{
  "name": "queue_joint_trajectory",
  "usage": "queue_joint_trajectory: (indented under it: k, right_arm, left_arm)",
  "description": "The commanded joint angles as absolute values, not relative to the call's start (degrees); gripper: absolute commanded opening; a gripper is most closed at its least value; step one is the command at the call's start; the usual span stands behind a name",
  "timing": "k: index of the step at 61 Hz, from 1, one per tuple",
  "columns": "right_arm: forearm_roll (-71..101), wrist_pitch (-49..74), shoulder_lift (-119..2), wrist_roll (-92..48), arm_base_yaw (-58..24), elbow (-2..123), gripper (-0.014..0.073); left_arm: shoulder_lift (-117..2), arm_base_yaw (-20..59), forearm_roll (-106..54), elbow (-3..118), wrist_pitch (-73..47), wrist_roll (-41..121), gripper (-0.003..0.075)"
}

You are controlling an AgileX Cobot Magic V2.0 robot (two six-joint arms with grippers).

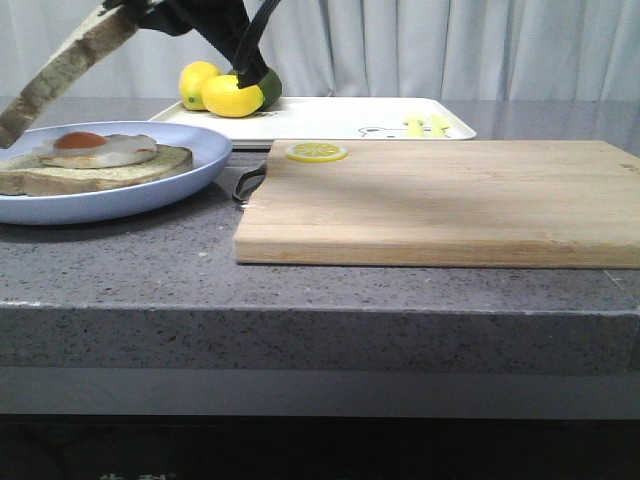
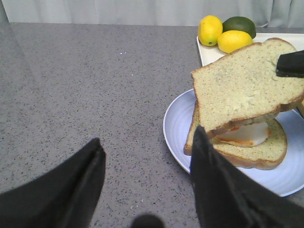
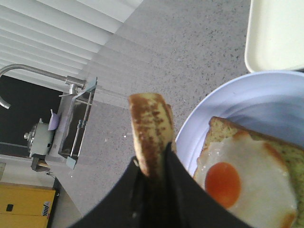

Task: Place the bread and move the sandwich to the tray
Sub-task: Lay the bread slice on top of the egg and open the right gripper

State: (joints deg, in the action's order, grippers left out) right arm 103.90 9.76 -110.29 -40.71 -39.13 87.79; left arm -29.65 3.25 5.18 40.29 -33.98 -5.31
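**Plain slice held tilted above the egg toast**

The thick, brown-crusted plain bread slice (image 1: 62, 68) hangs tilted above the egg-topped toast (image 1: 95, 165) on the round light-blue plate (image 1: 190, 175), pinched by its edge in the right gripper (image 3: 154, 164), probably for lowering on top. The left gripper (image 2: 147, 183) stands wide and empty beside the plate. Behind the plate, the white rectangular tray (image 1: 330, 118) holds yellow lemons (image 1: 220, 90) at its left end; the rest looks free.

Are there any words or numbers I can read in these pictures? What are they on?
No text can be read.
Wide flat white tray: a small cartoon bear and yellow print, no letters clear enough.
Yellow cabinet: a small label, too blurred to read.
Front view's bottom edge: faint marks, cut off and unreadable.
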Motion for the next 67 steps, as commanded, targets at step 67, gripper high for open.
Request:
queue_joint_trajectory:
  k: [67]
  right_arm:
    - [70.7, 21.7, -96.8, -41.5, -31.2, 77.2, 0.0327]
  left_arm:
    - [-30.3, 3.2, 5.3, 41.9, -29.4, -5.3, 0.0390]
